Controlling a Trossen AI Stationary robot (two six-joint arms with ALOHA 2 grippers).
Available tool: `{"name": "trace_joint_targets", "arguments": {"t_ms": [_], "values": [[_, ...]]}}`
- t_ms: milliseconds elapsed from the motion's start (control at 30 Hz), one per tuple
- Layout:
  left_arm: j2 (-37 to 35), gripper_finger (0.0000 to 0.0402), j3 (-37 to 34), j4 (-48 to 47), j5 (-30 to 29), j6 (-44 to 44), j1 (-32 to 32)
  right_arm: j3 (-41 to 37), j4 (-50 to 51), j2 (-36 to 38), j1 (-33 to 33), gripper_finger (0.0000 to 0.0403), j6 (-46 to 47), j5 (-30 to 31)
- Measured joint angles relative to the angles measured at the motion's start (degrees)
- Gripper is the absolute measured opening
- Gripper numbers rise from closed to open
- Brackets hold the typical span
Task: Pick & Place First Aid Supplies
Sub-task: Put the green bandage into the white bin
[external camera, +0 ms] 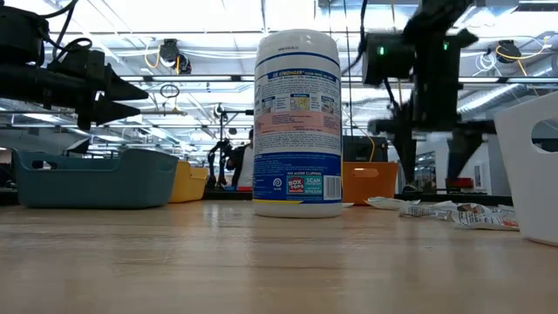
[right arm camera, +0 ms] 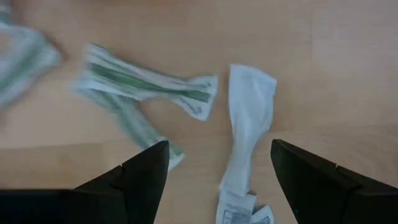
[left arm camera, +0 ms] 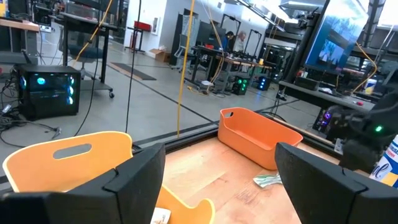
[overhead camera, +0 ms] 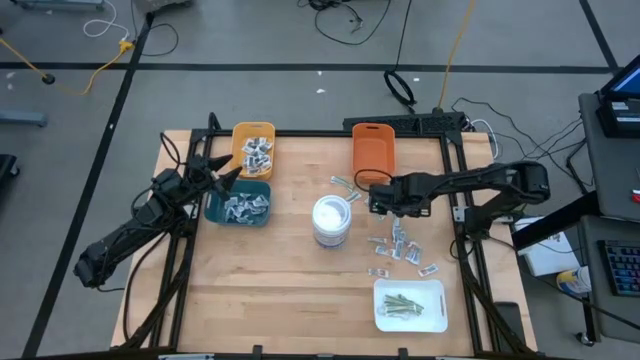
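Observation:
First aid packets lie flat and scattered on the table (overhead camera: 398,245), right of the white canister; the low view shows them too (external camera: 453,212). My right gripper (overhead camera: 381,203) hovers open above the far end of this scatter. In its wrist view (right arm camera: 217,155) a green-striped packet (right arm camera: 149,87) and a crumpled white packet (right arm camera: 249,118) lie on the wood below the open fingers, untouched. My left gripper (overhead camera: 232,176) is open in the air between the yellow bin (overhead camera: 253,148) and the teal bin (overhead camera: 238,206), both holding packets. In the left wrist view (left arm camera: 221,162) it holds nothing.
A white wipes canister (overhead camera: 332,220) stands upright mid-table, close to my right gripper. An orange bin (overhead camera: 372,150) sits at the far edge. A white tray (overhead camera: 382,300) near the right front corner holds green strips. Bare wood lies front left.

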State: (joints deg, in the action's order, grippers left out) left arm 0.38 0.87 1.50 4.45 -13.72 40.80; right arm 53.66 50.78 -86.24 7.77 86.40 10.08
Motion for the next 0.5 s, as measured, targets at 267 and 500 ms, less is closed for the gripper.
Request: {"name": "trace_joint_targets", "arguments": {"t_ms": [267,500], "values": [[0.0,0.0306,0.0,0.0,0.0,0.0,0.0,-5.3,-5.3,-1.5,0.9,0.0269,1.8,-2.8],[0.0,0.0305,0.0,0.0,0.0,0.0,0.0,-7.3,-8.6,-1.4,3.1,0.0166,1.4,-5.9]]}}
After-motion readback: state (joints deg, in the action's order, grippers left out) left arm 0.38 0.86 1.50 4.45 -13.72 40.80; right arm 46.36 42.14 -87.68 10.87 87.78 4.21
